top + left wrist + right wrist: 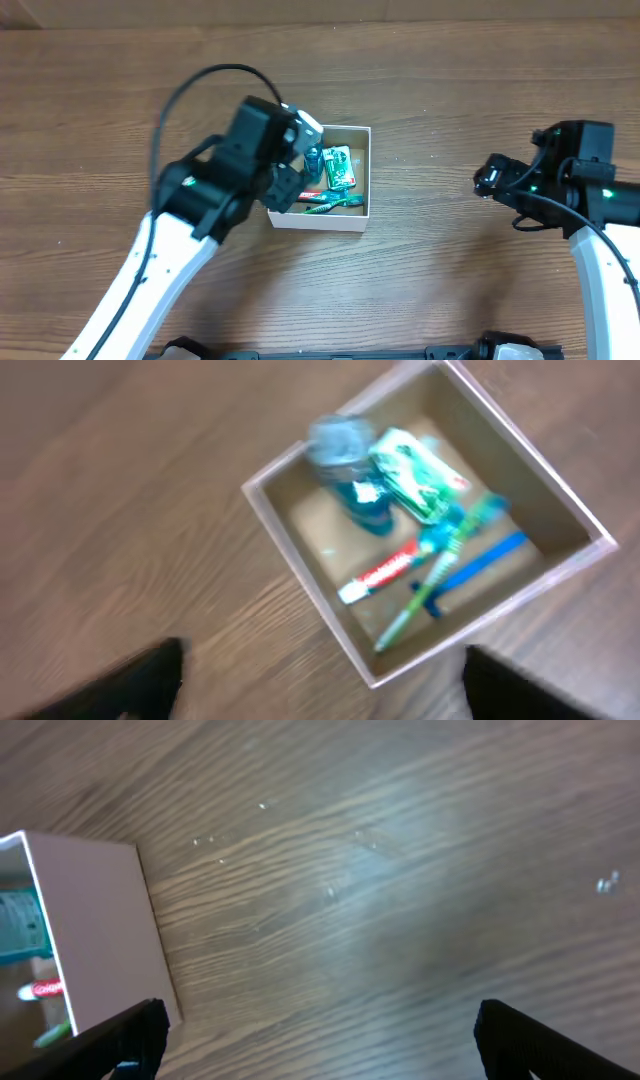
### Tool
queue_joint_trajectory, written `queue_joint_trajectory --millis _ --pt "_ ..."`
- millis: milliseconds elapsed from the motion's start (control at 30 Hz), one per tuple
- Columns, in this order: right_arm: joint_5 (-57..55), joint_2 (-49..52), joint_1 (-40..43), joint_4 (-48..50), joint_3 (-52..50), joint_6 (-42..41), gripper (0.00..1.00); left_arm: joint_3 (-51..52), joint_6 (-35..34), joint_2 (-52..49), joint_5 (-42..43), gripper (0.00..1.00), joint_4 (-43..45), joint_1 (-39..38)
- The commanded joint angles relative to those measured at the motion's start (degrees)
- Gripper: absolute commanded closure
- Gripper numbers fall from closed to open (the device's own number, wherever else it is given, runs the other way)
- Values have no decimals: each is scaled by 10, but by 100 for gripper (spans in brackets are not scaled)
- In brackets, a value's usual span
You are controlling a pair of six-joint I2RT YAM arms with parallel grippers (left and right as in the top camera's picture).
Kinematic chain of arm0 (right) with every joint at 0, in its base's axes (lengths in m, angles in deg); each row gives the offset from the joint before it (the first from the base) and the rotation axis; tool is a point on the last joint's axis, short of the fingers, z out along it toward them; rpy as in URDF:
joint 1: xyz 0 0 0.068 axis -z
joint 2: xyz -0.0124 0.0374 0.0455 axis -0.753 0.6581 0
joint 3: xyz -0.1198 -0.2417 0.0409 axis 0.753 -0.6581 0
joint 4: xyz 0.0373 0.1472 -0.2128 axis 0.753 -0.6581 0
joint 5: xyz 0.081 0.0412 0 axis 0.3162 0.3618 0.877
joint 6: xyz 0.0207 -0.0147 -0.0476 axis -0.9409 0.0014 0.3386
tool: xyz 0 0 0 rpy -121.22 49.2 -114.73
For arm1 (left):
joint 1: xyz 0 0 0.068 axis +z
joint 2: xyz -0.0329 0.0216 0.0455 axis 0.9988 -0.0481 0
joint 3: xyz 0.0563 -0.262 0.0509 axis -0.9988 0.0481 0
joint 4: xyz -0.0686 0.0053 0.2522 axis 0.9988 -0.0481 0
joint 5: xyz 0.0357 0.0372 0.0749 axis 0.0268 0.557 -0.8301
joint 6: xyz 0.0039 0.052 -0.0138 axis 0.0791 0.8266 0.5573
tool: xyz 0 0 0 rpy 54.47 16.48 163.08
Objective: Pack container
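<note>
Left wrist shows container (515, 485) interior, overhead arm (215, 180) covers part, left gripper (325, 690) spread, right gripper (320, 1040) spread.

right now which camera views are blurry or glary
Left wrist view: motion-blurred, the container and the blue bottle inside it smeared. Right wrist view: slightly soft, a pale sheen on the table. Overhead view: sharp, evenly lit, the left arm hiding the container's left edge.

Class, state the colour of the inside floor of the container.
Brown, like plain cardboard. The container shows it best in the left wrist view.
</note>
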Motion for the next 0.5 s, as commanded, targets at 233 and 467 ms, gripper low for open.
queue_joint_trajectory --millis 233,467 --pt "-68 165 -133 154 146 13 0 -6 -243 -33 40 0 42 339" --pt "-70 162 -132 179 146 28 0 -6 -220 -57 38 0 20 355"
